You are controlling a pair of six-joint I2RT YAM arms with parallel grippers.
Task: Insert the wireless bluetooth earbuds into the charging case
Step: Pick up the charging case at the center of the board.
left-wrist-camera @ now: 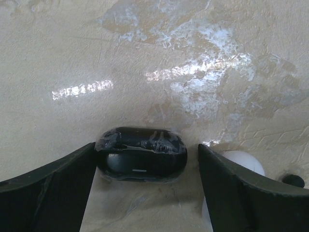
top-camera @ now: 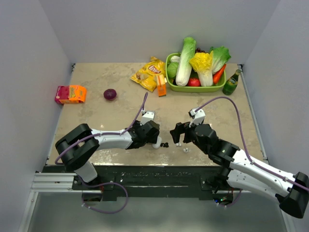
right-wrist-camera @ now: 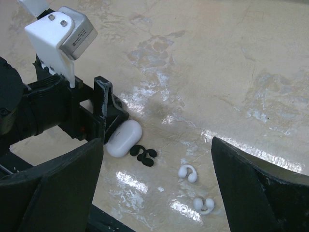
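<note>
A closed black charging case [left-wrist-camera: 141, 154], wrapped in clear film, lies on the table between the open fingers of my left gripper [left-wrist-camera: 147, 146]. The left finger touches it and the right finger stands apart. A closed white case [right-wrist-camera: 124, 138] lies just outside that gripper's right finger [left-wrist-camera: 231, 188]. Two black earbuds [right-wrist-camera: 143, 154] lie together beside the white case. Two white earbuds [right-wrist-camera: 187, 172] [right-wrist-camera: 204, 205] lie apart nearer the table's front edge. My right gripper [right-wrist-camera: 157, 141] is open and empty above the earbuds. In the top view the left gripper [top-camera: 155, 135] faces the right gripper [top-camera: 176, 134].
A green basket [top-camera: 170, 72] of vegetables, a green bottle [top-camera: 232, 82] and a yellow chip bag [top-camera: 149, 73] stand at the back. A purple onion [top-camera: 110, 94] and an orange-pink box [top-camera: 70, 94] are at the back left. The front table edge [right-wrist-camera: 104, 220] is close to the earbuds.
</note>
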